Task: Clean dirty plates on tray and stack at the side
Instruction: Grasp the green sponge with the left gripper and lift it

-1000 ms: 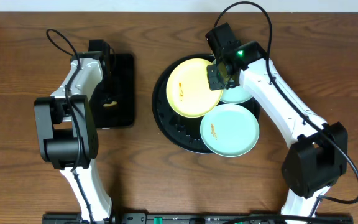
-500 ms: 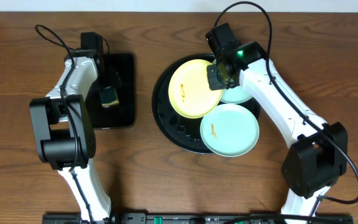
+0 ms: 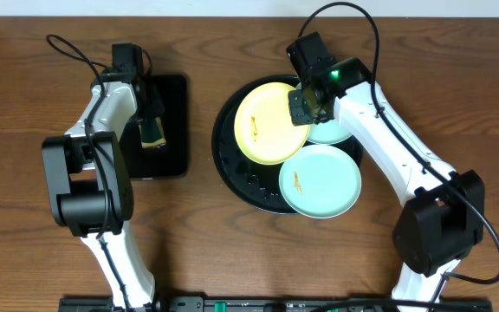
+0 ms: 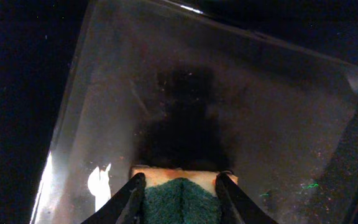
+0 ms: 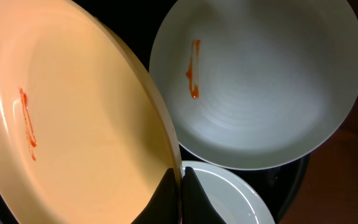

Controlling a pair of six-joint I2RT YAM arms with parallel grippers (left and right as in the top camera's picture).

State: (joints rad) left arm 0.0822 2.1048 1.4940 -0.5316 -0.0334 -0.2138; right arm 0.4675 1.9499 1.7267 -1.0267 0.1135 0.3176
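Now L pincer [image 4: 180,180] has raised sponge [image 4: 180,200] off rect. tray [image 3: 173,97].

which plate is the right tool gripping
The pale yellow plate: the right tool pinches its rim. The smeared mint-blue plate and the part-hidden mint-blue plate lie ungripped.

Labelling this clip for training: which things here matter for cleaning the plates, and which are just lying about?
In the job: yellow plate, smeared mint plate, half-hidden mint plate, round tray, sponge, left claw, right claw.
Lying about: small rectangular tray.
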